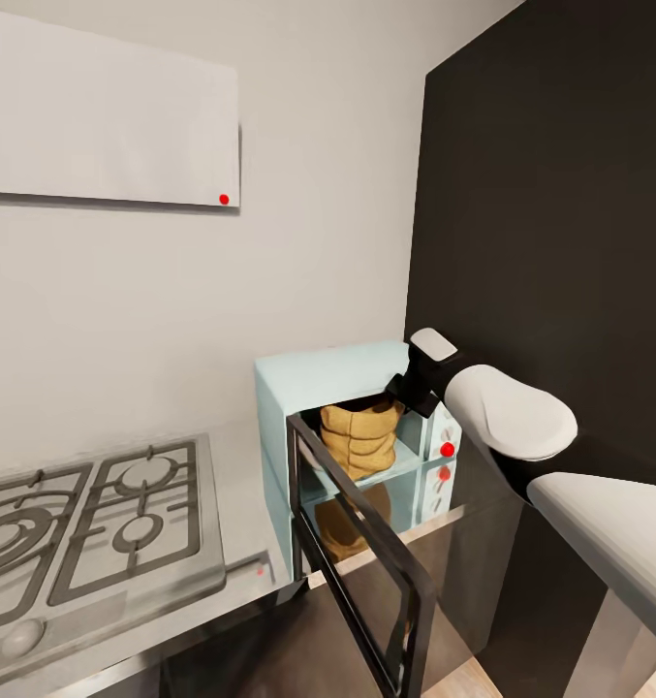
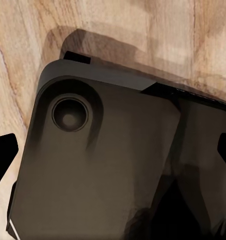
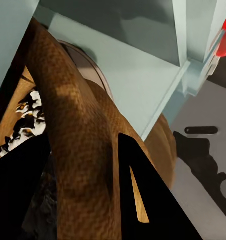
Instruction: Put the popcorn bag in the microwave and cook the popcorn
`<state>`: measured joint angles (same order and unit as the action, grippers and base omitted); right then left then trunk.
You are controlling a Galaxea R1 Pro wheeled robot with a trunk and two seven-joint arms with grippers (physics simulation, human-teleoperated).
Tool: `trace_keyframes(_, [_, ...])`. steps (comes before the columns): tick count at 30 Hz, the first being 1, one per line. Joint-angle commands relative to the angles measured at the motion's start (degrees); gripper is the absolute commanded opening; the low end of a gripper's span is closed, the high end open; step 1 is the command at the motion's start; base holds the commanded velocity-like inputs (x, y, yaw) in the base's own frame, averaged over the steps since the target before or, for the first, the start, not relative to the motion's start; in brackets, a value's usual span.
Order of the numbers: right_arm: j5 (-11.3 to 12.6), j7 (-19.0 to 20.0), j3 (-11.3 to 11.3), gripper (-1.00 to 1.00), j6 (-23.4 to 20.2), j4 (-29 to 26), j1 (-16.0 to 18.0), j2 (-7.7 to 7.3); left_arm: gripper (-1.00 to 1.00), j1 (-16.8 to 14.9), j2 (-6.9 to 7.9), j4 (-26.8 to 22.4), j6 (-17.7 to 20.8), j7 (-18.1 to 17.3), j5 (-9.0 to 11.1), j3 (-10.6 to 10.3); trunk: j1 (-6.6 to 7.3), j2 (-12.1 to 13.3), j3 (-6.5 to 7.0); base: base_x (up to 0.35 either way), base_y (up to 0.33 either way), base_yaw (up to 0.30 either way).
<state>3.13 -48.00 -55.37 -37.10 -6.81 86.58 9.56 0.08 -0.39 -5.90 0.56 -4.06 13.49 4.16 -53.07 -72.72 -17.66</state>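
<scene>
Your risks first. The black-framed glass microwave door (image 1: 366,572) hangs wide open toward you, and the tan-brown wrinkled paper popcorn bag (image 1: 362,438) stands upright inside the cavity of the pale blue boxy microwave (image 1: 289,388), right of the hob. Judged from this, the bag is placed but not released. If you draw the right arm back with the jaws clamped, the light sack could tip or come out with it. Swinging the door with the forearm in the opening would jam it against the arm. The red indicator knob (image 1: 448,449) sits just beside the wrist; a careless retreat could brush it.

Largest to smallest:
- Glossy grey steel countertop (image 1: 240,485), mirror-like; it reflects bag and microwave.
- Steel gas hob (image 1: 95,523) at left, black cast grates, flat.
- Microwave: smooth matte walls, sharp box corners.
- Bag: coarse woven-looking paper, horizontal folds, rolled rim; soft, will crush under pressure.
- Right gripper (image 3: 113,190): the black fingers (image 3: 143,185) straddle the bag's rim, one inside and one outside, closed down on the paper wall.
- Speckled white-and-dark contents (image 3: 25,117) are visible in the mouth.

Left gripper (image 2: 113,155): dark fingertips at the frame edges, spread apart, holding nothing, above the robot's dark base (image 2: 102,165) and wood floor (image 2: 118,25).
</scene>
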Motion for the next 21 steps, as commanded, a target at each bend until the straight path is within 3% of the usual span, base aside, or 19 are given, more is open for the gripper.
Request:
trace_keyframes(1, [0.0, -0.61, 0.51, -1.0, -0.71, -0.13, -0.01, 0.07, 1.0, 0.01, -0.01, -0.08, 0.06, -0.25, 0.22, 0.41, -0.01, -0.03, -0.08, 0.0, 0.0, 0.0])
trace_keyframes(5, [-0.11, -0.52, 0.62, -1.0, -0.77, -0.13, -0.01, 0.1, 1.0, 0.01, 0.01, -0.08, 0.06, -0.25, 0.22, 0.41, -0.01, -0.03, -0.08, 0.0, 0.0, 0.0])
trace_keyframes(6, [-0.48, -0.71, 0.8, -1.0, -4.35, -0.13, -0.03, 0.1, 1.0, 0.01, 0.02, -0.08, 0.06, -0.25, 0.22, 0.41, -0.01, -0.03, -0.08, 0.0, 0.0, 0.0])
trace_keyframes(21, [-0.04, -0.63, 0.81, -1.0, -4.73, -0.06, -0.03, 0.15, 1.0, 0.01, 0.02, -0.08, 0.06, -0.25, 0.22, 0.41, -0.01, -0.03, -0.08, 0.0, 0.0, 0.0])
